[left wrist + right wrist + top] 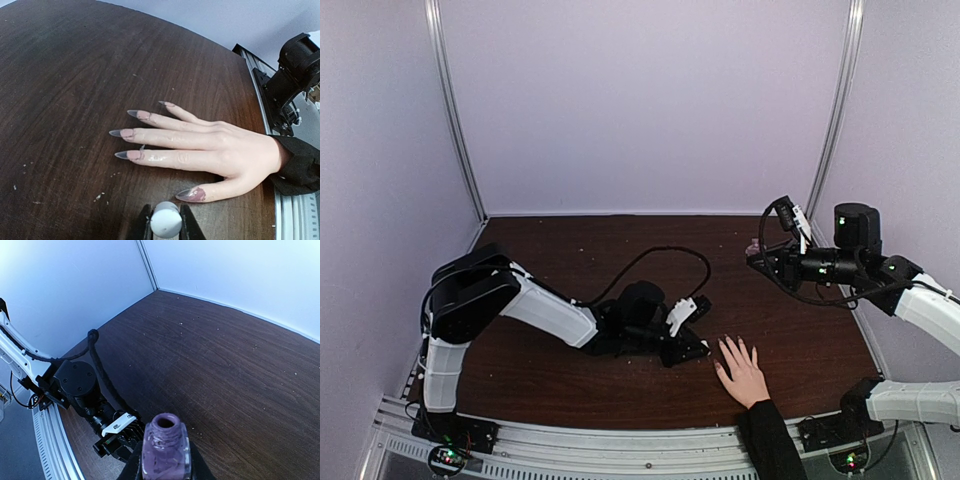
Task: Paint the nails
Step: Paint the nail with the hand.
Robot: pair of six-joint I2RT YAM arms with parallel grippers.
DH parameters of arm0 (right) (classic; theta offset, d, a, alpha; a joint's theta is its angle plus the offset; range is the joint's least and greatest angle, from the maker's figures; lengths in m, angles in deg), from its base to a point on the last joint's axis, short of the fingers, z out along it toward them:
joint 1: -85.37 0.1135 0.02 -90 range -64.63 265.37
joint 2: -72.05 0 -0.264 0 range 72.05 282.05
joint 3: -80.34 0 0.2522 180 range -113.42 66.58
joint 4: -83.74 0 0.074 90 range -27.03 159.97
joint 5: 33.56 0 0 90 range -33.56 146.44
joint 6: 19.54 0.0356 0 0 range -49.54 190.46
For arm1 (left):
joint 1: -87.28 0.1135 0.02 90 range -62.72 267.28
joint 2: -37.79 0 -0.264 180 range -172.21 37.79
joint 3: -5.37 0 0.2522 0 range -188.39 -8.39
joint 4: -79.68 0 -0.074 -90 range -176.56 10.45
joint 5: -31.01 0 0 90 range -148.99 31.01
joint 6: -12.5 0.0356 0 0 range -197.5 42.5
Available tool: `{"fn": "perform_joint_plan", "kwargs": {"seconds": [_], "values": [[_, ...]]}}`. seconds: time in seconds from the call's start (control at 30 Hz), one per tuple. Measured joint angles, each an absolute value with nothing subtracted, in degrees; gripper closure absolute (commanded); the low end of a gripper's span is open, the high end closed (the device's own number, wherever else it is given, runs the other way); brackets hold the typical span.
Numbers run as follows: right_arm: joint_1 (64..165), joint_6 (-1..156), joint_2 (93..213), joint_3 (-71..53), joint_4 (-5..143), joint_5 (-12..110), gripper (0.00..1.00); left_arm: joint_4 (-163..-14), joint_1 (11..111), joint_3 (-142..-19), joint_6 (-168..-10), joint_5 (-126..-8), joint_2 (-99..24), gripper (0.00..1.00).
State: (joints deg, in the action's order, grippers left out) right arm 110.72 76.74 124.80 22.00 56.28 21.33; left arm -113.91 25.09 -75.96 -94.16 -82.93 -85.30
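Note:
A light-skinned hand [745, 375] with a black sleeve lies flat on the dark wooden table [570, 240], fingers spread. In the left wrist view its hand [225, 150] shows long pointed nails: the thumb nail [192, 194] carries smeared pinkish-purple paint, and the index nail [127, 155] is pink at its base. My left gripper [692, 342] sits low on the table just left of the thumb. It is shut on a pale round cap [166, 221]; any brush under it is hidden. My right gripper [757, 258] is raised at the right, shut on an open purple polish bottle [166, 452].
A black cable [660, 255] loops over the table behind the left arm. Small pale crumbs [100, 196] lie near the fingertips. The right arm's base [295, 70] stands beyond the wrist on the metal rail [620, 445] at the near edge. White walls enclose the table.

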Motion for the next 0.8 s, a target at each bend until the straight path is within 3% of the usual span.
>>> {"fn": "perform_joint_plan", "kwargs": {"seconds": [0.8], "values": [[110.72, 76.72, 124.80, 22.03, 56.30, 21.33, 1.00, -118.11, 25.09, -76.81, -94.82, -89.38, -84.58, 1.00]]}}
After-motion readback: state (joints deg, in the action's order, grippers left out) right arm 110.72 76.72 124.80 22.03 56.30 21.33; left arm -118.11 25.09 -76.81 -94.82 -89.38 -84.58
